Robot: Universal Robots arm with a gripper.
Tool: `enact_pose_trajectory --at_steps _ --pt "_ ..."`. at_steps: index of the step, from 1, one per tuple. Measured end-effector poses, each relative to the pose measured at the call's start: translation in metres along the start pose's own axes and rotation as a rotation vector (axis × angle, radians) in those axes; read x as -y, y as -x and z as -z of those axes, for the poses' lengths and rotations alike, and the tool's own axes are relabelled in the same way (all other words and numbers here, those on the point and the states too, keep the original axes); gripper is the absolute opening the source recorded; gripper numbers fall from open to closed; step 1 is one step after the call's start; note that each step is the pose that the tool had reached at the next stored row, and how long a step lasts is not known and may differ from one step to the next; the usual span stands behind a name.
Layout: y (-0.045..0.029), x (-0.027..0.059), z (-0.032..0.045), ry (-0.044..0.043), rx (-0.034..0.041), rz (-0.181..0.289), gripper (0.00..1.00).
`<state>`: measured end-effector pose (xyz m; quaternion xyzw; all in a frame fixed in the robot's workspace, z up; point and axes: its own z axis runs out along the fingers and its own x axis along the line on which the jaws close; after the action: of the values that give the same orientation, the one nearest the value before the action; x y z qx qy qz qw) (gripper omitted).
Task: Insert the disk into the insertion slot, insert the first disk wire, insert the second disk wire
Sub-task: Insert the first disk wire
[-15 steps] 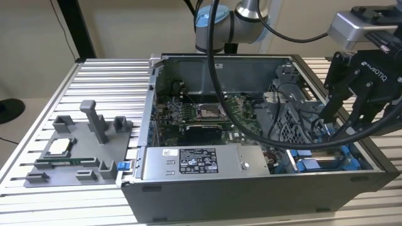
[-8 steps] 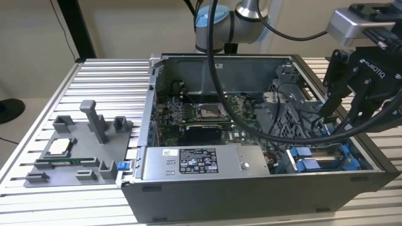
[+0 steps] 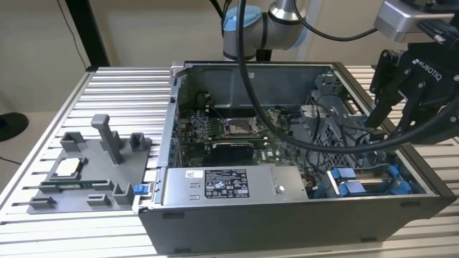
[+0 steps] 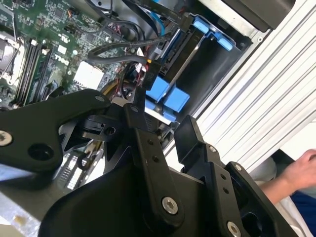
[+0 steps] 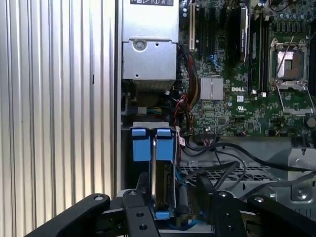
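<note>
**A:** Where's the gripper [image 3: 388, 123] right now?

**B:** Upper right of the exterior view, hanging over the open computer case [image 3: 287, 226] at the exterior view's right. Its fingers [image 5: 141, 190] are spread and released, with nothing pinched between them.

**A:** And the disk [image 5: 161, 185]?

**B:** It's down in the insertion slot [image 4: 212, 74], standing on edge. The first wrist view looks straight at its silver edge, lined up with the gap between the fingers and closer to one than the other. The blue carrier tabs [image 5: 140, 145] sit at its end. In the exterior view that spot is the lower right corner of the case, where the blue frame lies.

**A:** Is the gripper touching it?

**B:** No. The exterior view puts the fingertips well above the bay.

**A:** What's around it?

**B:** The power-supply box [image 3: 229, 185] is just beside the bay, lower middle of the exterior view. Behind it is the motherboard [image 3: 215, 131], with the CPU socket [image 3: 237, 126] near centre frame. Black cables [image 5: 232, 150] run across beside the disk, and he can't tell whether any is plugged into it.

**A:** And outside the case?

**B:** A grey fixture tray [image 3: 86, 177] sits on the slatted table [image 3: 122, 91], lower left of the exterior view, right beside the case. There's also a person's hand [image 4: 302, 170] past the table's edge in the second wrist view.
</note>
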<state>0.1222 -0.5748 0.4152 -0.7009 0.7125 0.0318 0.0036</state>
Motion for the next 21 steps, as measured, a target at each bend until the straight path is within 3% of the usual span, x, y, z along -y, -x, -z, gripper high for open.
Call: enact_pose_trajectory --at_steps 3,21 --pt "0.0012 0.0000 0.0036 0.0000 -0.0006 0.000 1.00" --pt "0.0030 0.0057 0.0033 -0.0001 -0.0007 0.003 1.00"
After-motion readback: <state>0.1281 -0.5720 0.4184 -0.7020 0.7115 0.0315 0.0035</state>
